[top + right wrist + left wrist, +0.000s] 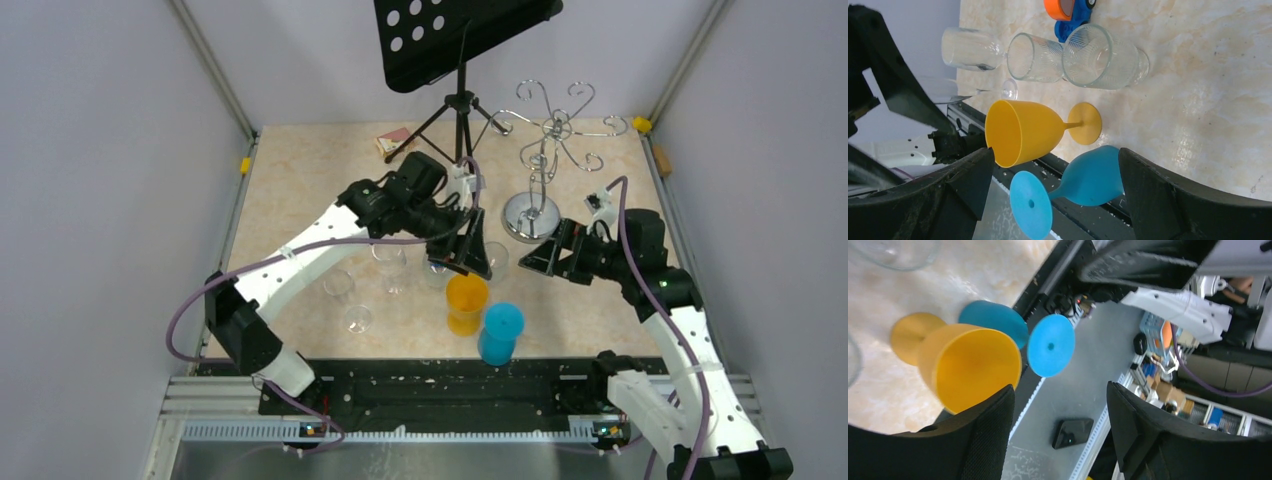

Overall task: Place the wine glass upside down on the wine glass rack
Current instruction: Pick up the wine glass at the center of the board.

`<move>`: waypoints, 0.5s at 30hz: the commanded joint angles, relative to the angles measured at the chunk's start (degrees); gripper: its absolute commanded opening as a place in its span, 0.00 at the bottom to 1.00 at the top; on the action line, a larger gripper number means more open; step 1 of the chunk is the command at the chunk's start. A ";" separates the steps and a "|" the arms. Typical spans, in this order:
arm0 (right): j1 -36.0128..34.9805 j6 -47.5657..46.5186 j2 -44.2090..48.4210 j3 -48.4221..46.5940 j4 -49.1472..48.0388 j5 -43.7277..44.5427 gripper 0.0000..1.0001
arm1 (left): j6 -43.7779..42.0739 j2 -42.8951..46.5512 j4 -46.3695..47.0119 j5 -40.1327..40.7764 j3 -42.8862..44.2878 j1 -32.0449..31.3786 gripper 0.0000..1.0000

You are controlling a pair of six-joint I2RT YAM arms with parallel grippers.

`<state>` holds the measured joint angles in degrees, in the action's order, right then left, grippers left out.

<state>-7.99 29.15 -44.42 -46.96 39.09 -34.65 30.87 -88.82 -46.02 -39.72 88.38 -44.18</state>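
Marbled tabletop (300,180) holds the orange wine glass (466,300) upright near its front edge, the blue glass (500,333) inverted just beside it. The wine glass rack (548,150) stands behind. The left gripper (472,262) over the orange glass and the right gripper (538,262) near the rack's base both gape empty.

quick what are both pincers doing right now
Left pincer: open, holding nothing.
Right pincer: open, holding nothing.

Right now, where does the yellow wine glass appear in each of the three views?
Top external: yellow wine glass stands upright, lower centre.
Left wrist: left of centre, mouth toward the camera.
Right wrist: centre, turned sideways in the picture.
Shared landmark: the blue glass, foot up, right beside it.
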 commanded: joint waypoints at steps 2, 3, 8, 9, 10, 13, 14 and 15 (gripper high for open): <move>1.15 0.57 0.59 0.55 0.14 1.96 0.96 | -8.31 -3.94 -7.72 -2.72 6.35 -4.61 0.70; 1.14 0.70 0.75 0.70 0.01 2.10 0.96 | -9.57 -4.64 -9.50 -2.07 7.22 -5.21 0.70; 1.31 0.98 0.84 0.98 -0.47 3.05 0.96 | -13.24 -7.66 -14.94 0.77 9.88 -7.19 0.67; 1.35 1.00 0.76 1.06 -0.67 3.10 0.96 | -13.76 -8.03 -15.82 2.31 10.45 -7.86 0.66; 1.47 1.11 0.62 1.14 -0.82 3.10 0.96 | -14.31 -8.33 -16.60 4.51 10.97 -8.70 0.65; 1.42 1.22 0.40 1.58 -1.12 3.04 0.96 | -16.18 -8.57 -18.03 11.46 11.19 -11.45 0.64; 1.44 1.21 0.35 1.68 -1.12 3.03 0.96 | -16.68 -8.53 -18.10 13.16 10.87 -12.27 0.63; 1.46 1.25 0.39 1.76 -1.14 3.02 0.96 | -17.05 -8.50 -18.14 15.12 10.47 -13.10 0.63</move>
<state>-7.29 29.87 -44.29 -45.63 39.44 -32.05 17.91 -97.86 -61.19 -33.06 97.08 -54.08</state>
